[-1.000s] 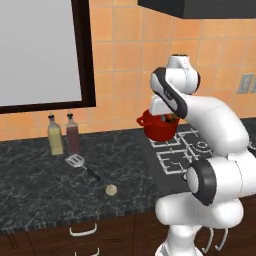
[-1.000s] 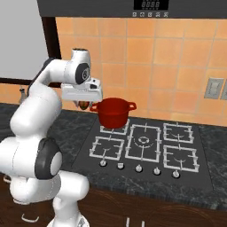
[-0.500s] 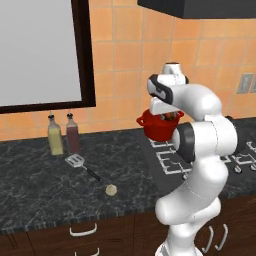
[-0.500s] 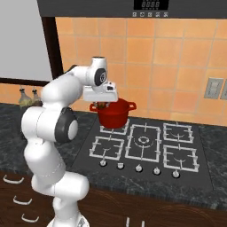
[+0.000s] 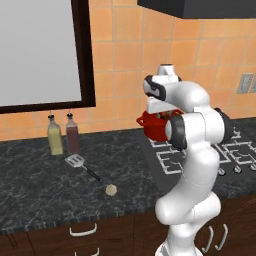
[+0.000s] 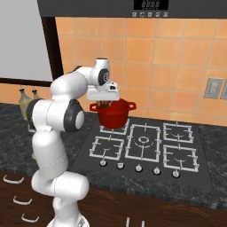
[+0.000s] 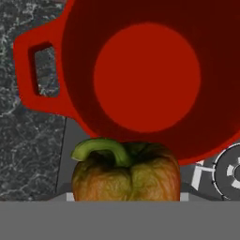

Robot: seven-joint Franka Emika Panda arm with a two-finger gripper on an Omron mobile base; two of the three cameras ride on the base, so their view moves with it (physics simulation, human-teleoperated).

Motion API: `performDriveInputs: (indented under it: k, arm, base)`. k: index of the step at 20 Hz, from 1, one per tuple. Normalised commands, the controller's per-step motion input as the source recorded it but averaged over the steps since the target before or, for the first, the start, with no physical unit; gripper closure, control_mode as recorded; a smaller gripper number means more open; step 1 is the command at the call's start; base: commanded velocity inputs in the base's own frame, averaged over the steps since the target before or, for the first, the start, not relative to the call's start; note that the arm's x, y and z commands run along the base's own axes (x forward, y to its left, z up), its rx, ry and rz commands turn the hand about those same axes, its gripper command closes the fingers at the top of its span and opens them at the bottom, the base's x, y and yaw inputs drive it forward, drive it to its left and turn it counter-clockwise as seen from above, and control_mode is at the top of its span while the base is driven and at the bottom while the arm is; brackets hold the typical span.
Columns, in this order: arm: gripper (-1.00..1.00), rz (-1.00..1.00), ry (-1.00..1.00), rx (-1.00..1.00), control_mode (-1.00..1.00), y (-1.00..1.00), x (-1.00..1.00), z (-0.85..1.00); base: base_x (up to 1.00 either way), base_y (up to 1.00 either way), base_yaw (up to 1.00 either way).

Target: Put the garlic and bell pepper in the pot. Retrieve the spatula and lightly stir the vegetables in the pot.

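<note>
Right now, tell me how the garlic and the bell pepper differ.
The garlic is a small pale cream lump; the bell pepper is bigger, mottled green-orange, with a curved green stem. The garlic lies on the dark counter near the spatula; the bell pepper hangs over the red pot. Neither is in the pot yet.

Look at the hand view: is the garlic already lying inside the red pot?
No. The pot shows a bare red bottom, and the garlic lies on the dark counter near the spatula.

bottles (image 5: 63, 135) – two, by wall | stove (image 6: 144, 145) – five burners | counter (image 5: 45, 190) – dark stone
</note>
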Motion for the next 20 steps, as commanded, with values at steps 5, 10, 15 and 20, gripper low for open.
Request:
performDriveInputs:
  k: [5, 10, 15, 20]
  arm:
    - [1.00, 0.00, 0.02, 0.04, -1.00, -0.09, 0.80, -0.34]
    - [1.00, 0.00, 0.00, 0.02, -1.00, -0.06, 0.42, -0.41]
    - [1.00, 0.00, 0.00, 0.04, -1.00, 0.00, 0.07, -0.42]
    - [1.00, 0.00, -0.01, 0.05, -1.00, 0.00, 0.00, -0.42]
  base:
    - [0.00, 0.00, 0.00]
    - [0.00, 0.00, 0.00]
    - [0.00, 0.00, 0.00]
    - [0.00, 0.00, 0.00]
